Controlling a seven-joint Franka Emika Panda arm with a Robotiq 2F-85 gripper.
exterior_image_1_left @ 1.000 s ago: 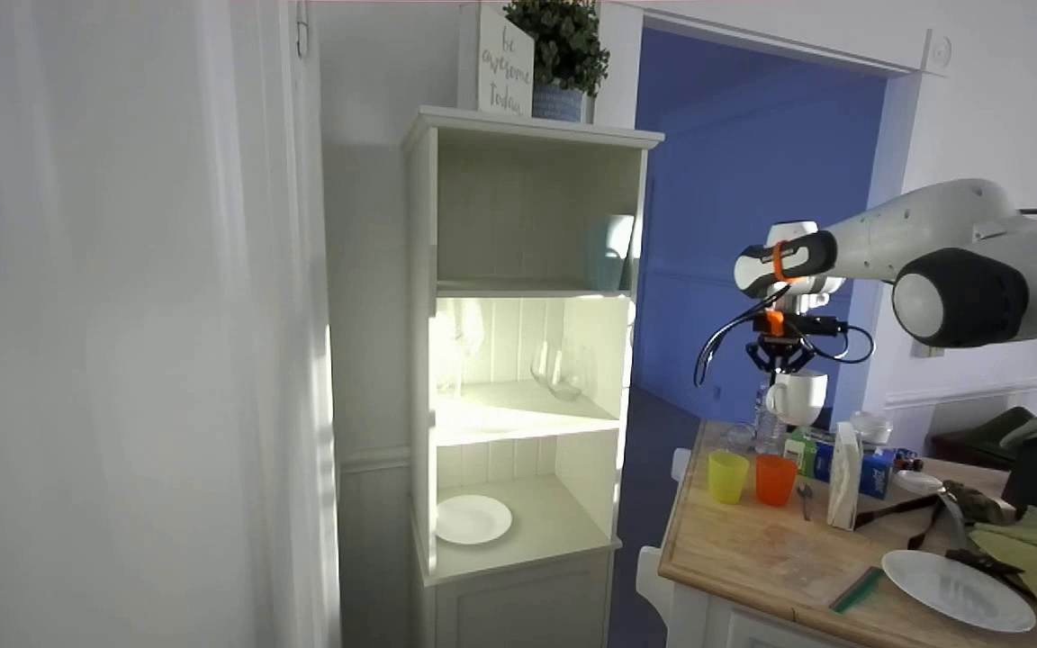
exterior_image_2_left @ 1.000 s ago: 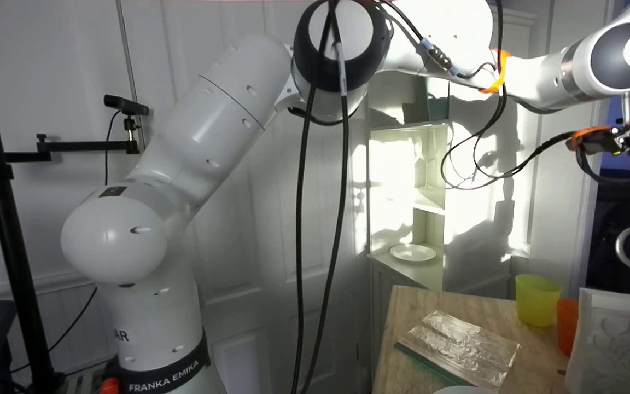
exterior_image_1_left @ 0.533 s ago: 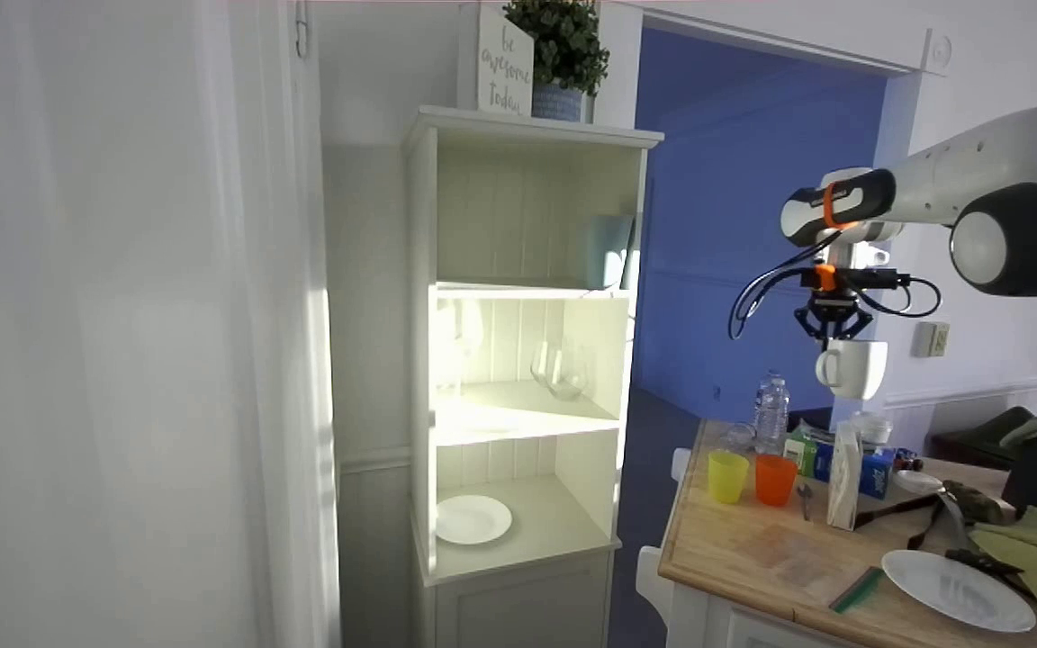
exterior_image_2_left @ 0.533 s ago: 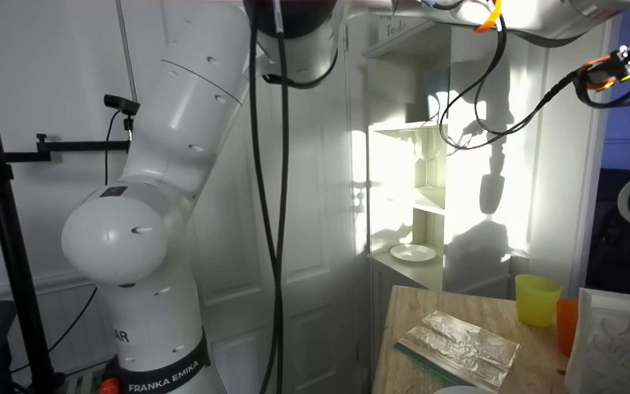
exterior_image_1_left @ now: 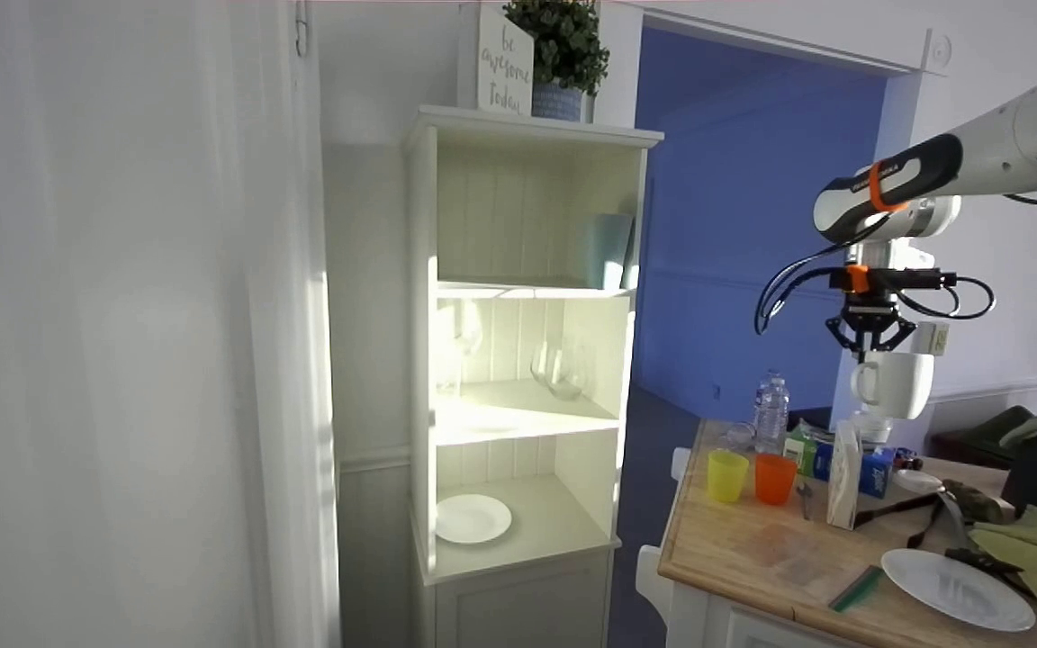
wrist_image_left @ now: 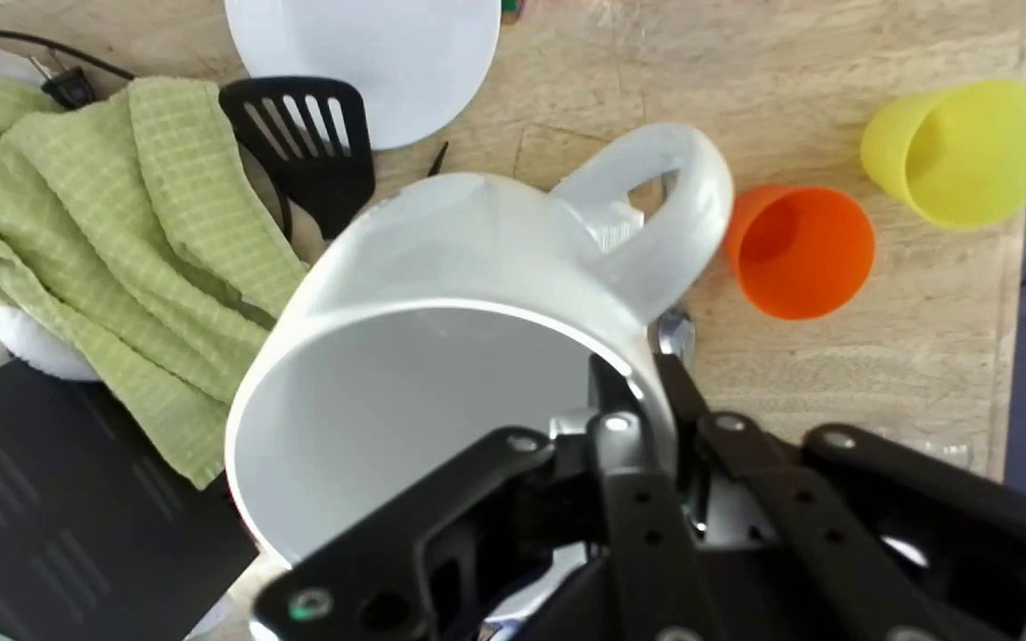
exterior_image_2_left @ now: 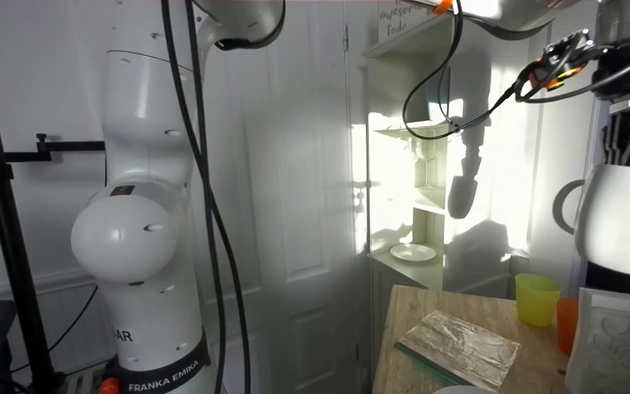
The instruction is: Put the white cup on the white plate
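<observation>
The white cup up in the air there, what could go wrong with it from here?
The hand pinches the white cup at only one side of its rim, so it might swing or slip. In both exterior views the cup shows near the top of a white panel, which it could bump. In the wrist view a spatula overlaps the edge of the plate, so the cup might tip if set down there.
</observation>
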